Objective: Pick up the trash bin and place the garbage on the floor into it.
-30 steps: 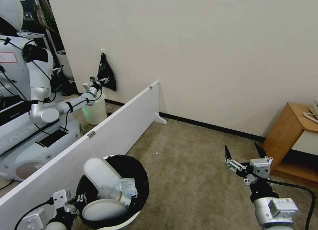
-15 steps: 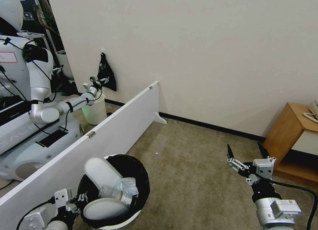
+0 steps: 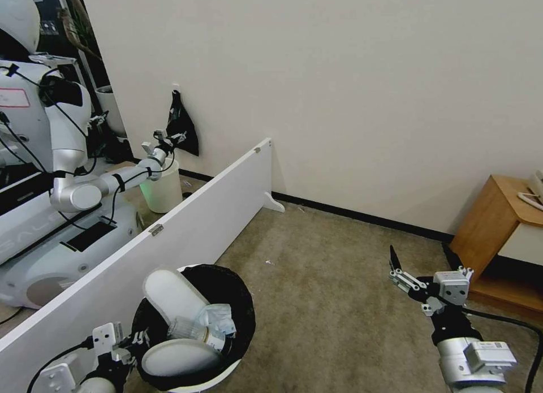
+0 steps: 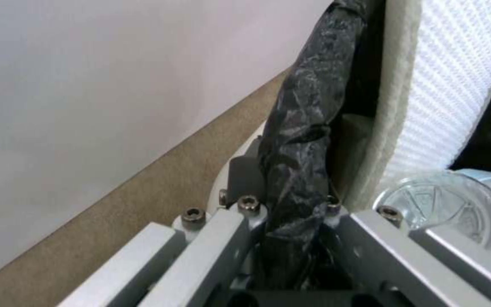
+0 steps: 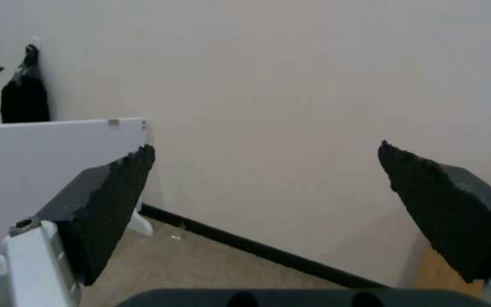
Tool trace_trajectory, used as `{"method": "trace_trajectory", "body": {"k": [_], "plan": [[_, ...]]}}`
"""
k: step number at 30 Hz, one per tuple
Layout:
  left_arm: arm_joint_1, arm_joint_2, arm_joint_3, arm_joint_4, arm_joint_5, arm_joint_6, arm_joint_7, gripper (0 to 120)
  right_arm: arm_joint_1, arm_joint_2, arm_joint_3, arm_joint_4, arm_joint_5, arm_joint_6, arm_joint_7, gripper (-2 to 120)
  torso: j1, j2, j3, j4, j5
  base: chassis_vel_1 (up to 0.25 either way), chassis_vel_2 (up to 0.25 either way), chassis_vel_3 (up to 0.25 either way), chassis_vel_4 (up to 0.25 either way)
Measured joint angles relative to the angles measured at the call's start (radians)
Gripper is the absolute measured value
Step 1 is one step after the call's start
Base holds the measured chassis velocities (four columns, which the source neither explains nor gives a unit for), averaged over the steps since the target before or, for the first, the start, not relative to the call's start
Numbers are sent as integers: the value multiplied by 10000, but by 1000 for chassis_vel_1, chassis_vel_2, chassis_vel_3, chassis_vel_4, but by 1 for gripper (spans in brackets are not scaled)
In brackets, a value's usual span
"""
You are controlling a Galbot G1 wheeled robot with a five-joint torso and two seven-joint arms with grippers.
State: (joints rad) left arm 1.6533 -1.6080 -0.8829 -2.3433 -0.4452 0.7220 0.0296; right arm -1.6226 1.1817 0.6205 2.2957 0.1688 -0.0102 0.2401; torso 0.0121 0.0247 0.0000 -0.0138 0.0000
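Carpet ahead of the robot looks nearly bare now: the floor (image 3: 317,302) carries just a few pale specks near the white divider panel (image 3: 186,223), and the collected litter sits inside the trash bin (image 3: 226,280). Compared with a second ago, the right hand (image 3: 421,256) has drifted a little higher and toward the wooden cabinet (image 3: 489,223), while the bin and its load have hardly moved. That small retreat with nothing between the fingers suggests the picking is about finished, or that the arm is pulling back to a rest pose.

The bin stands at the robot's left front, just beside the divider, its black liner folded over the rim. Two white slippers (image 3: 169,294), a clear bottle (image 3: 192,332) and crumpled paper (image 3: 218,316) fill it.

The left hand (image 4: 291,213) is clamped on the bin's rim, one finger outside the white wall and one inside against the liner, the forearm low at the bin's near side. The right hand hangs above the carpet with its dark fingers (image 5: 109,204) spread wide apart, empty, pointing toward the wall (image 5: 291,85).
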Motion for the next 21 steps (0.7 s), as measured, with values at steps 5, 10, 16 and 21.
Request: {"method": "trace_trajectory", "body": {"k": [5,10,16,21], "plan": [[11,0,0,-26,5,-5,1,1,-35,84,-13,15,-48,32,-16,100,0,0,0,0,0,0,0,0,0],[37,0,-3,-56,10,-6,2,1,-100,131,-36,30,-67,113,-33,100,0,0,0,0,0,0,0,0,0],[40,0,22,-78,16,-6,1,1,-220,151,-10,31,-121,247,-59,100,0,0,0,0,0,0,0,0,0],[3,0,32,-78,16,-6,0,1,-243,168,37,32,-123,317,-130,100,0,0,0,0,0,0,0,0,0]]}}
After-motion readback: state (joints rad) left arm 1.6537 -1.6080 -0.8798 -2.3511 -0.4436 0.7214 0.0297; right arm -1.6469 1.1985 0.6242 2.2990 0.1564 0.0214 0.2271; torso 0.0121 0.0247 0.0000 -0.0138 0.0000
